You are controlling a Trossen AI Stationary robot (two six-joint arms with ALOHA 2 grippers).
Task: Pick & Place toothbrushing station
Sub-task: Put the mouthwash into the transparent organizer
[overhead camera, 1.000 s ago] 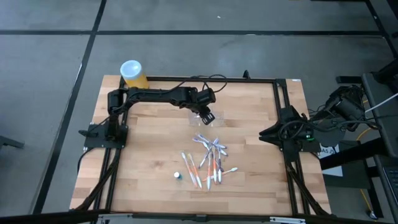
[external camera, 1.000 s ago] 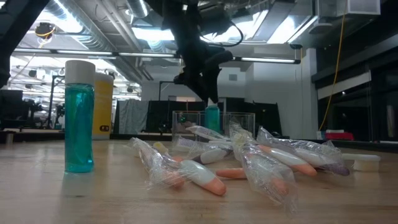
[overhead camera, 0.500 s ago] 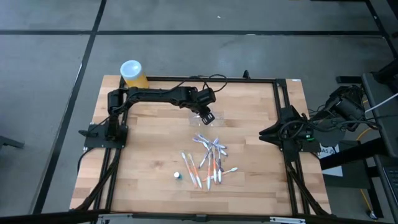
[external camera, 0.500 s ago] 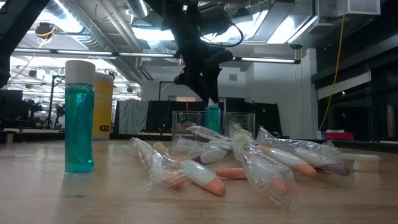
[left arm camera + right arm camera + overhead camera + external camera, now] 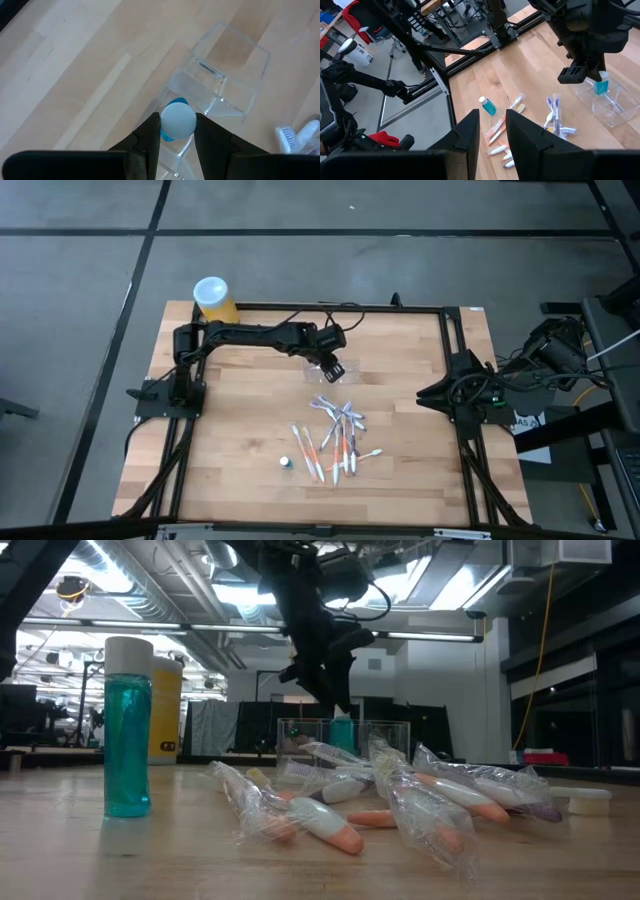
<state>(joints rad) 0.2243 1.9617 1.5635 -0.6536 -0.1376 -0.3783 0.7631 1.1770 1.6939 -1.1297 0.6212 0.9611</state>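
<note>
Left gripper point(image 5: 177, 142): fingers closed to a narrow gap on a small teal bottle with a rounded white cap point(image 5: 177, 121), held upright, cap toward the wrist camera. Directly beneath and just beyond the bottle: the clear plastic toothbrushing station of joined box-like compartments point(image 5: 220, 82), standing on the pale wooden table point(image 5: 250, 430) at mid-width toward the far edge, long axis running away from the fingertips in the wrist view and roughly across the table in the high view point(image 5: 330, 371). Bottle base apparently inside or at the rim of the near compartment in the low view point(image 5: 341, 732); exact contact not determinable. Nearer the front edge: a heap of wrapped white, orange and blue toothbrushes point(image 5: 338, 438), well apart from the holder. Left arm clearly the nearer. Right gripper point(image 5: 492, 134): parked at the table's right edge, fingers slightly apart, holding nothing.
</note>
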